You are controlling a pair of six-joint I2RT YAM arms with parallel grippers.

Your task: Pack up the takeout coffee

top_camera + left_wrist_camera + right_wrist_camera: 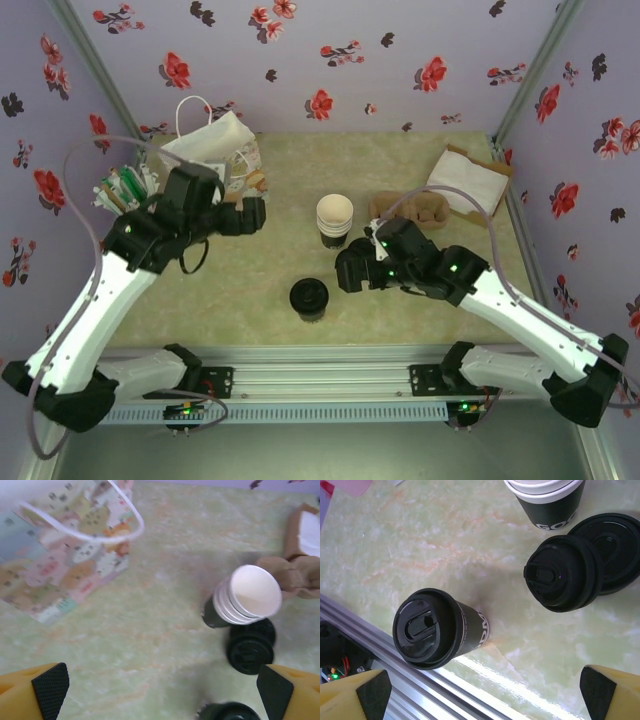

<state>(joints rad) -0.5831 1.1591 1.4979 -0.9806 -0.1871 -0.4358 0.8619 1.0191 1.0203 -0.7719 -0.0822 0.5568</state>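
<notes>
The takeout coffee [309, 297] is a dark paper cup with a black lid, standing upright on the table near the front edge. In the right wrist view the takeout coffee [432, 627] stands free, just ahead of the left finger. My right gripper [345, 272] hovers close to the cup's right. My right gripper [485, 692] is open and holds nothing. My left gripper [256, 214] hangs left of the table's middle, beside the patterned paper bag [212, 146]. My left gripper [162, 690] is open and empty above bare table. The coffee's lid [227, 713] peeks in at the bottom edge.
A stack of lidless cups [335, 217] stands mid-table with loose black lids [565, 572] beside it. A brown cardboard carrier [412, 209] and a white packet [470, 180] lie at the back right. A holder of green sticks [125, 186] stands far left. The metal rail [320, 380] borders the front.
</notes>
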